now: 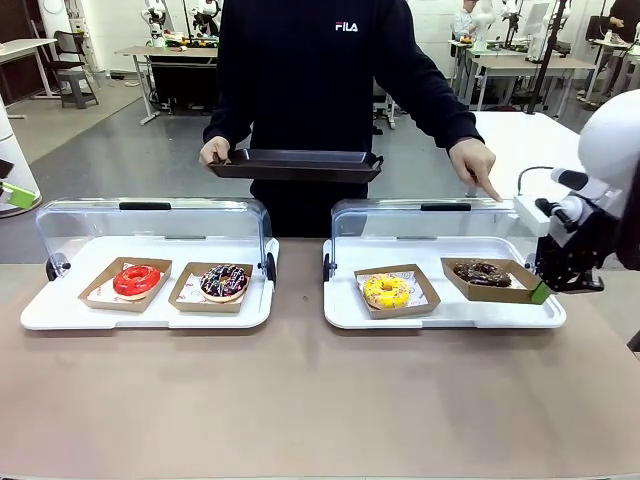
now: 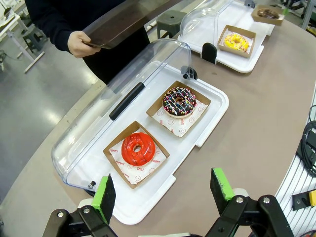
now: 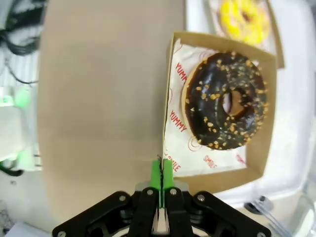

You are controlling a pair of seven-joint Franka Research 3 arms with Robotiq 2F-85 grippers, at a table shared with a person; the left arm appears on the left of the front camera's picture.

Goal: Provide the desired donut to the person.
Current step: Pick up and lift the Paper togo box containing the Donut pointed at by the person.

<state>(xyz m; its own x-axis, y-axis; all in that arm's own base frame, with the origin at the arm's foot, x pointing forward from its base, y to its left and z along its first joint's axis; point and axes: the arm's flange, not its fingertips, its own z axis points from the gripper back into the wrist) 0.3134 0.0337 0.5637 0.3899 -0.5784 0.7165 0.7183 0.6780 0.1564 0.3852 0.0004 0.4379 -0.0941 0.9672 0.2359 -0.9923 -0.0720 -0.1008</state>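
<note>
The person [image 1: 320,80] in a black sweatshirt stands at the far side. One hand holds a black tray [image 1: 295,165]. The other hand [image 1: 478,165] points a finger down at the right display case. A chocolate donut with nut bits [image 1: 482,272] [image 3: 224,101] lies in a brown cardboard tray [image 1: 500,292] [image 3: 217,177] at that case's right end. My right gripper [image 1: 540,293] [image 3: 162,170] is shut on this cardboard tray's rim. My left gripper [image 2: 163,187] hangs open high up, off to the left of the left case, holding nothing.
The right case's white base [image 1: 440,318] also carries a yellow donut [image 1: 386,290] [image 2: 236,41]. In the left case [image 1: 60,310] lie a red donut [image 1: 137,280] [image 2: 138,148] and a chocolate sprinkle donut [image 1: 224,282] [image 2: 179,101]. Both clear lids [image 1: 150,225] stand swung back. Bare brown table lies in front.
</note>
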